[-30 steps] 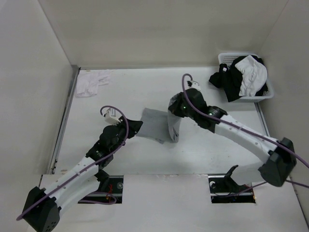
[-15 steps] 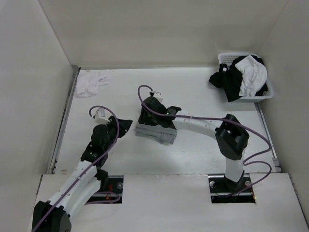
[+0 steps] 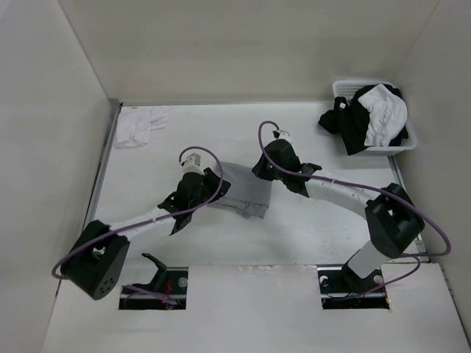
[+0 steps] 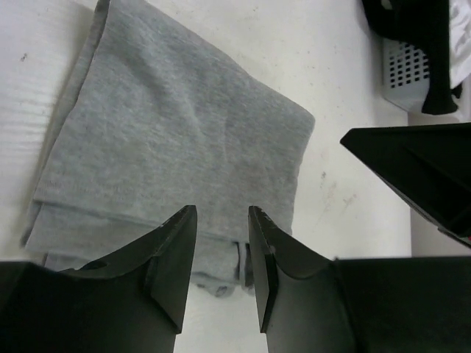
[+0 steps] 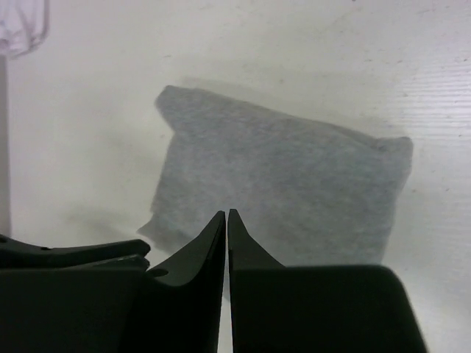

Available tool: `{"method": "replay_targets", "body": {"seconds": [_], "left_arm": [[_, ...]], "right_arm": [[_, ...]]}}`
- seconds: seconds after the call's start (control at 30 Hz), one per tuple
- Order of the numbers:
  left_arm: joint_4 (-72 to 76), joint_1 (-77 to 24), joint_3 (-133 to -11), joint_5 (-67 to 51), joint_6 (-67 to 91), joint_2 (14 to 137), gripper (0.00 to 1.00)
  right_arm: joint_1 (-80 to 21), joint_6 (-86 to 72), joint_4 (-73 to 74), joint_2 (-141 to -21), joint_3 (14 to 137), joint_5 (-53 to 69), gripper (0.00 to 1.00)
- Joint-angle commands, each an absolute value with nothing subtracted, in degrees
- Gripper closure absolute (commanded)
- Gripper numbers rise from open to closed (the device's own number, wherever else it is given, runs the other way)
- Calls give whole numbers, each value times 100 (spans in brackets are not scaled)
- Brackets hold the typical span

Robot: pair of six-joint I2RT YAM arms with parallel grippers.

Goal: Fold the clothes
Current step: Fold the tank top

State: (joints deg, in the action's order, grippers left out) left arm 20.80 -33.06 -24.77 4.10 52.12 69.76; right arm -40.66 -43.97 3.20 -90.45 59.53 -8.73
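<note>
The clothes [image 3: 243, 193], one heather-grey knit garment folded into a compact layered rectangle with stacked edges showing along one side, lie near the middle of the counter [image 3: 184, 132], well apart from the basket [image 3: 340, 90] at 2 o'clock. Soft, light and limp, the garment would probably sag open if pinched through a single layer, so I judge the best hold to be across all layers at a folded edge or corner. The left gripper [image 4: 221, 213] hovers at its 9 o'clock edge with fingers apart and nothing between them, while the right gripper [image 5: 226, 213], by its 1 o'clock corner, has its fingers pressed together, empty.
</note>
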Motion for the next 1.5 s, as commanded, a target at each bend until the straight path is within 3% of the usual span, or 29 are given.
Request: {"method": "replay_targets", "body": {"seconds": [0.0,0.5,0.67,0.77,0.93,1.1,1.3,1.47], "left_arm": [[2926,-3300,-2733,703,5027,7565,67],[3349,-2931,-1697,651,5106,8042,67],[3279,-2966,-1459,642,5080,7306,66],[3016,-3097,-1424,685,5036,6454,60],[2278,-3344,-1660,1018,4624,5240,49],[1373,-3178,-1986,1476,4184,4501,42],[265,-2283,-1943,1573,4122,4008,38],[-395,-1096,-1925,1319,4333,3937,37]], "right_arm": [[-3899,-4034,-176,-9447,6064,-299,92],[-2879,-4517,-1344,-10626,6021,562,92],[-2624,-4833,-1924,-10705,5819,1124,90],[-2527,-4860,-2004,-10443,5713,1195,89],[-2509,-4562,-2250,-9222,5178,924,73],[-2535,-4131,-2338,-8053,4440,204,50],[-2729,-4061,-2960,-6919,3219,-877,28],[-2527,-4148,-3532,-6417,2410,-1475,17]]}}
